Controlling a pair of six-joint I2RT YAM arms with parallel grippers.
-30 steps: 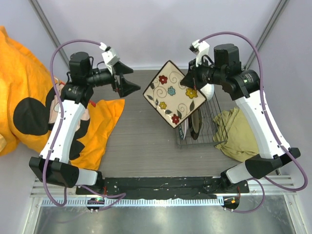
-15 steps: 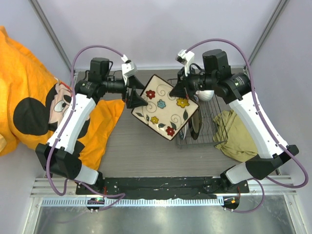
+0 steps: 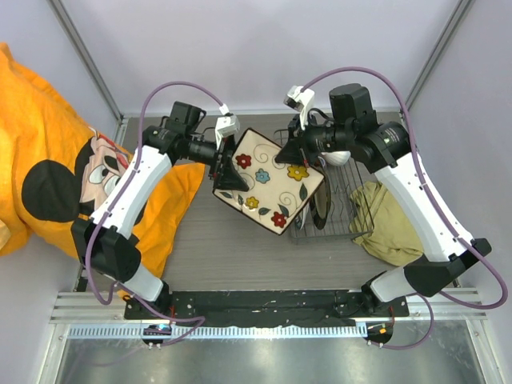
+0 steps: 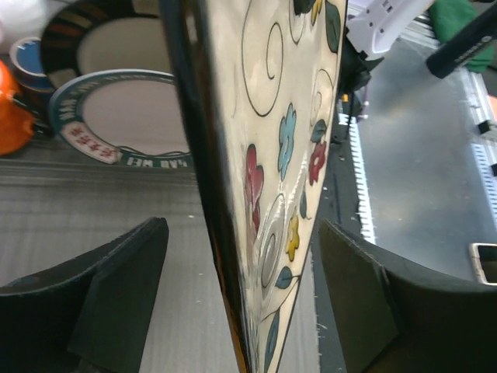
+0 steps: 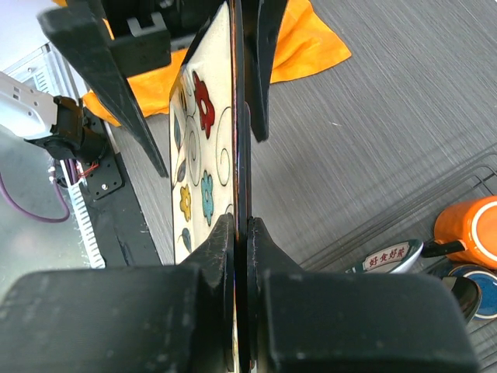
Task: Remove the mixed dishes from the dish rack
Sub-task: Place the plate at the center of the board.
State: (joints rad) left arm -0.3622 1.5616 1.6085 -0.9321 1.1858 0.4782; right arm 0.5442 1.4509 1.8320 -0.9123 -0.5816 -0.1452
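The square cream plate with flower swirls point(image 3: 268, 182) hangs in the air left of the dish rack point(image 3: 334, 226). My right gripper point(image 3: 290, 149) is shut on its upper right edge point(image 5: 198, 155); the jaws pinch the rim point(image 5: 247, 233). My left gripper point(image 3: 229, 166) is open, one finger on each side of the plate's left corner point(image 4: 268, 155), not touching. The dark-rimmed plate point(image 4: 109, 43), orange mug point(image 5: 470, 229) and dark-blue cup point(image 5: 483, 289) stand in the rack. The white bowl point(image 3: 341, 154) is partly hidden behind my right arm.
A white dish with a teal rim and red characters point(image 4: 124, 116) leans in the rack. An olive cloth point(image 3: 386, 216) lies right of the rack. An orange printed cloth point(image 3: 56, 168) covers the left side, reaching onto the grey table point(image 3: 232, 248).
My right gripper carried the square plate leftward out of the rack. My left arm swung right and its open jaws now straddle the plate's left corner.
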